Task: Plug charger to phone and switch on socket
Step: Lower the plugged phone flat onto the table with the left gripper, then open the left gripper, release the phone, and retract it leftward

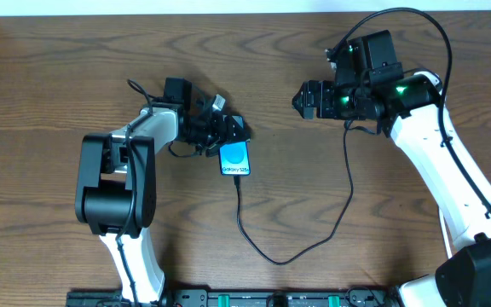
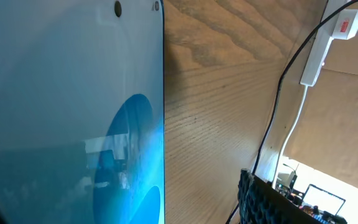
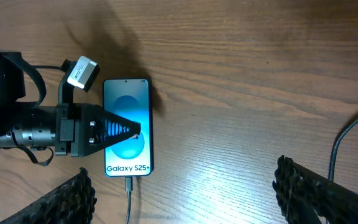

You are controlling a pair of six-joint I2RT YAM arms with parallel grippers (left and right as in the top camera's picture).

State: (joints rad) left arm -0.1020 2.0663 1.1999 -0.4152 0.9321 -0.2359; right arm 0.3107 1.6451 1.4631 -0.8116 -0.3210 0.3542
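- Left gripper (image 3: 135, 130), jaws apart over the mid-table phone (image 3: 127, 99): lift straight up, sparing the plugged charger (image 3: 128, 202).
- Right gripper (image 1: 301, 101), spread wide: close before pressing the socket (image 2: 321, 53) switch.

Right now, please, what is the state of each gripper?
Left gripper: open, over the phone, not gripping it.
Right gripper: open, empty.

overhead: straight down, far | left wrist: close on phone (image 2: 73, 112) | right wrist: higher, shares phone
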